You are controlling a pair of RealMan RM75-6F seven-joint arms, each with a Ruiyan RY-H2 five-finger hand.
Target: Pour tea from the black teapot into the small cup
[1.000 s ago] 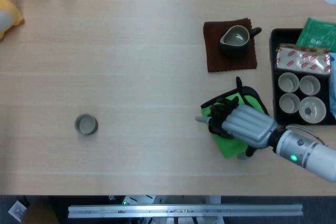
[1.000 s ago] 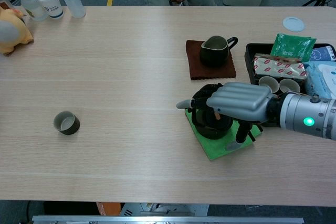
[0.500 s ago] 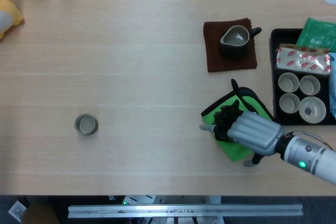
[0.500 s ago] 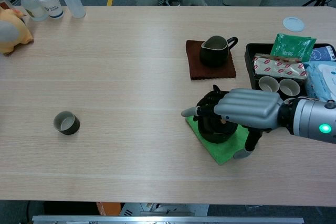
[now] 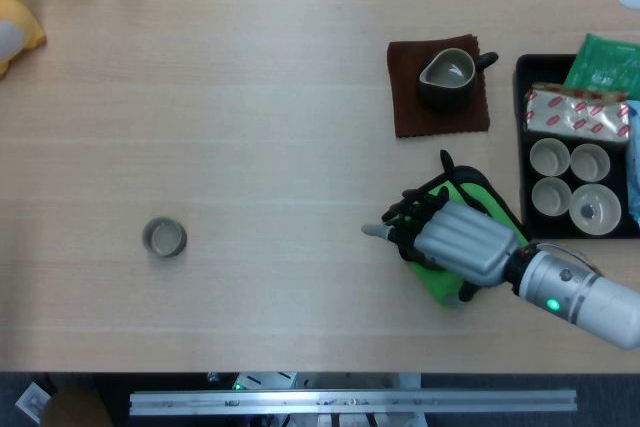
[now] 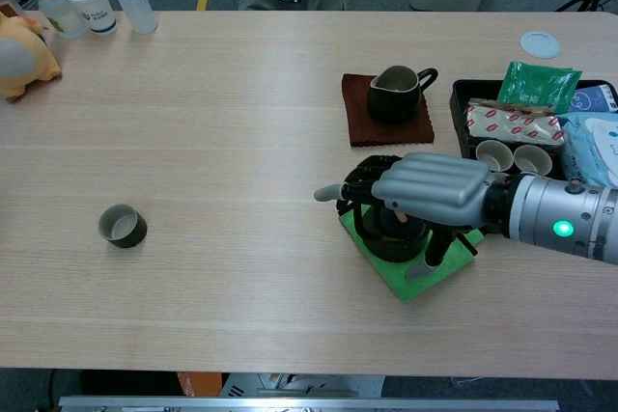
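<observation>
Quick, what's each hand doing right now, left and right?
Left hand: not in view.
Right hand: over the black teapot on the green mat, fingers curled around its handle; a firm hold cannot be told.

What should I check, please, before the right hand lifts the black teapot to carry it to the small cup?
1. Grip on the black teapot: cannot tell. The right hand covers it from above; finger contact is hidden.
2. Teapot seated on the green mat: ok, it appears not yet lifted.
3. Small cup upright with its mouth open: ok.
4. Path across the table between teapot and cup: ok, bare wood between them.
5. Neighbours near the lift: ok. The dark pitcher on the brown cloth and the black tray stand apart from the hand.
6. Left hand: cannot tell, out of both views.
</observation>
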